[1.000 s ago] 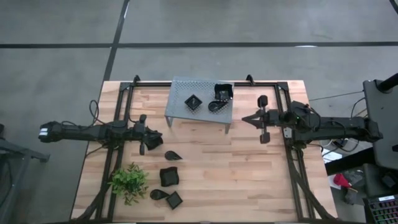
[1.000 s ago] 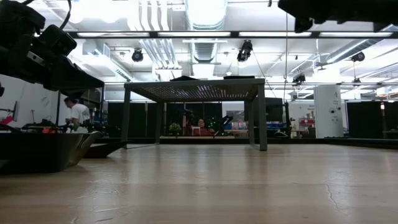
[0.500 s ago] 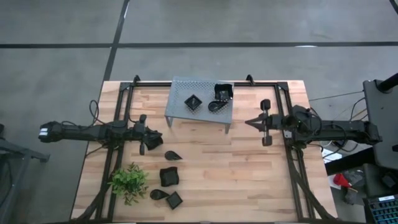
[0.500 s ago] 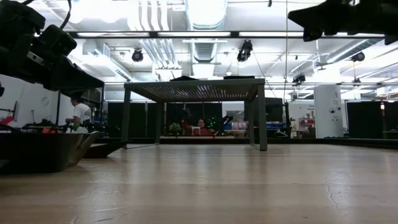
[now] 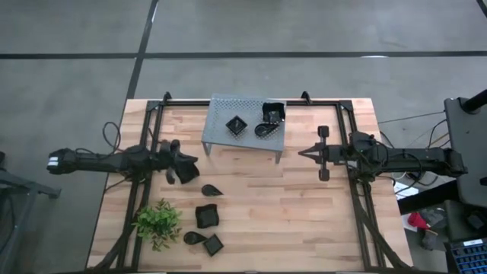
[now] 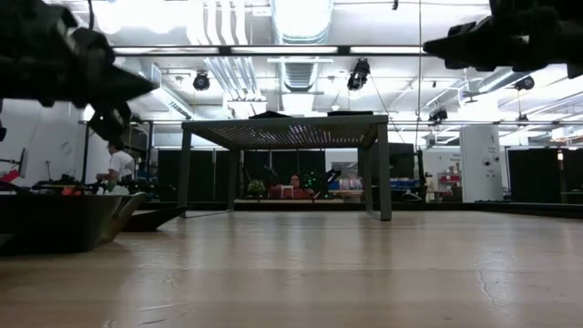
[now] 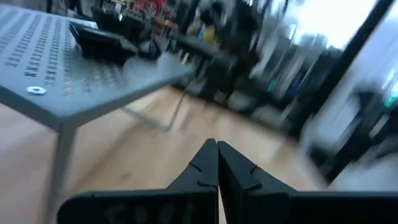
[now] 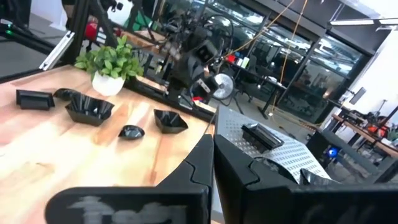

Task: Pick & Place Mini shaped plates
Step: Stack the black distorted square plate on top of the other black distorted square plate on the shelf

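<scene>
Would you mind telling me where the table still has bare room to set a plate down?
Bare wood lies between the grey rack and the right gripper, and across the right half of the near edge. It is crowded near the plant, where black plates cluster by the left gripper.

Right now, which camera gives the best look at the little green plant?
The high view: the plant shows whole from above, at the table's near left corner beside the black dishes. The right wrist view shows it from the side, farther off in a white pot. The low and left wrist views don't show it.
</scene>
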Controlling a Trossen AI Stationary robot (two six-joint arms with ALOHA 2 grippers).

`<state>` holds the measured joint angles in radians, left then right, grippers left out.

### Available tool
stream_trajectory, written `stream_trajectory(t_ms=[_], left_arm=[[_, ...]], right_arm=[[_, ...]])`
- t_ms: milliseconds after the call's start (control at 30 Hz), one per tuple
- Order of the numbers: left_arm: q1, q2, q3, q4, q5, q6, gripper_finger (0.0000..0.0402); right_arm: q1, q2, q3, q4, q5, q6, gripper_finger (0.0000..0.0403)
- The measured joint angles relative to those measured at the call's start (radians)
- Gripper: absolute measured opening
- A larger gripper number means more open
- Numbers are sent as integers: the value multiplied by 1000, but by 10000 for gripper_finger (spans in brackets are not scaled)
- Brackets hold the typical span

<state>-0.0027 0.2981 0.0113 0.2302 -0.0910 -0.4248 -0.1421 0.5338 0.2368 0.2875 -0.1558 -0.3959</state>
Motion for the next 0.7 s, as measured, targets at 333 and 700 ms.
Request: stream_trajectory(t_ms=[333,700], left_arm=[[1,0,0,136,-65,-127,0],[-1,20,0,133,-95,-151,0]], right_arm=[[0,7,0,0,0,0,9],[0,7,0,0,0,-3,9]])
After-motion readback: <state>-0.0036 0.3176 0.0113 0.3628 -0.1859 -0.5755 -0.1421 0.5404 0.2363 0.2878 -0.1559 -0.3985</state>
